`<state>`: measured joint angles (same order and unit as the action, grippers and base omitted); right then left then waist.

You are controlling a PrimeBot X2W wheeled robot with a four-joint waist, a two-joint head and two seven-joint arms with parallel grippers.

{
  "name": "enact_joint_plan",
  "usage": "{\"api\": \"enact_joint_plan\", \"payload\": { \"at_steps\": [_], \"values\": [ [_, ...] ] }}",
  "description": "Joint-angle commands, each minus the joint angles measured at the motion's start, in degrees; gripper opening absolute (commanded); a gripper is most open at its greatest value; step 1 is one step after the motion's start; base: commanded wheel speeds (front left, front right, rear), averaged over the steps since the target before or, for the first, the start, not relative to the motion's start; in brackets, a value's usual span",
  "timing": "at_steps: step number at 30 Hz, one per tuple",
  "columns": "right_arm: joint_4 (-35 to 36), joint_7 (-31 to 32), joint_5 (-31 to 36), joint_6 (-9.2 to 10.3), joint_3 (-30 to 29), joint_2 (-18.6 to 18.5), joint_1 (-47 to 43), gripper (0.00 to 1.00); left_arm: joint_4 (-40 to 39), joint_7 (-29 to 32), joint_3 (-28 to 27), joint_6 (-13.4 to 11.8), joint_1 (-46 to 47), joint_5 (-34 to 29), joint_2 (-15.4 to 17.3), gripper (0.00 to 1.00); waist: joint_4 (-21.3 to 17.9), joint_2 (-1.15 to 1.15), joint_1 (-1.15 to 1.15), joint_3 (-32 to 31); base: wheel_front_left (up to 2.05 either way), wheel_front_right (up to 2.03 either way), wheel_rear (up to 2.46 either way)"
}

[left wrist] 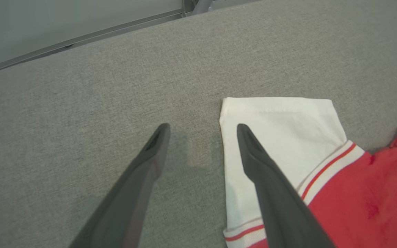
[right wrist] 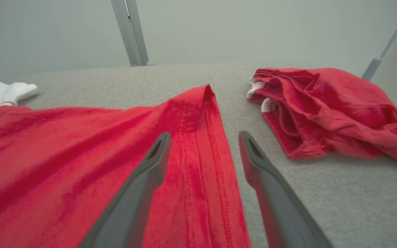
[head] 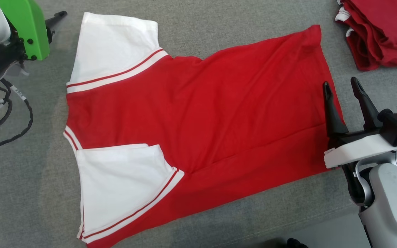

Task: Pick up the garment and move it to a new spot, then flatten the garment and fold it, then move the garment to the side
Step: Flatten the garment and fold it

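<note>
shirt (head: pixel 198 120) lies flat mid-frame; folding and moving aside remain. left gripper (left wrist: pixel 202 127) and right gripper (head: pixel 339 82) at its ends, both released.

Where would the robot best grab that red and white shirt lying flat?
Probably the red hem, from the right: the shirt lies flat, so only an edge can be pinched, and the open right gripper straddles that hem.

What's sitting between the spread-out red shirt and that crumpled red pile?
Just bare grey cloth surface separates the shirt from the pile, clearest in the right wrist view.
</note>
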<state>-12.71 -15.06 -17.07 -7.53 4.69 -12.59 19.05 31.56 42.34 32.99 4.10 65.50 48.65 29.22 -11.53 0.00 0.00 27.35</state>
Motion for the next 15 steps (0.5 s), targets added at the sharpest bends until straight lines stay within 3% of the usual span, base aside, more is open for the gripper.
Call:
{"api": "enact_joint_plan", "payload": {
  "at_steps": [1, 15],
  "values": [
    [-0.08, -0.14, 0.1, 0.09, -0.22, 0.48, 0.76, 1.0, 1.11, 0.46, 0.37, 0.47, 1.51, -0.95, -0.4, 1.0, -3.08, 0.0, 0.0, 3.03, 0.0, 0.0, 0.0],
    [0.09, -0.14, 0.71, 0.09, -1.97, 1.88, 2.32, 1.0, 5.32, 1.7, 4.09, 2.18, 4.73, -2.64, -0.49, 1.0, -5.79, 0.0, 0.0, 5.22, 0.0, 0.0, 0.0]
  ]
}}
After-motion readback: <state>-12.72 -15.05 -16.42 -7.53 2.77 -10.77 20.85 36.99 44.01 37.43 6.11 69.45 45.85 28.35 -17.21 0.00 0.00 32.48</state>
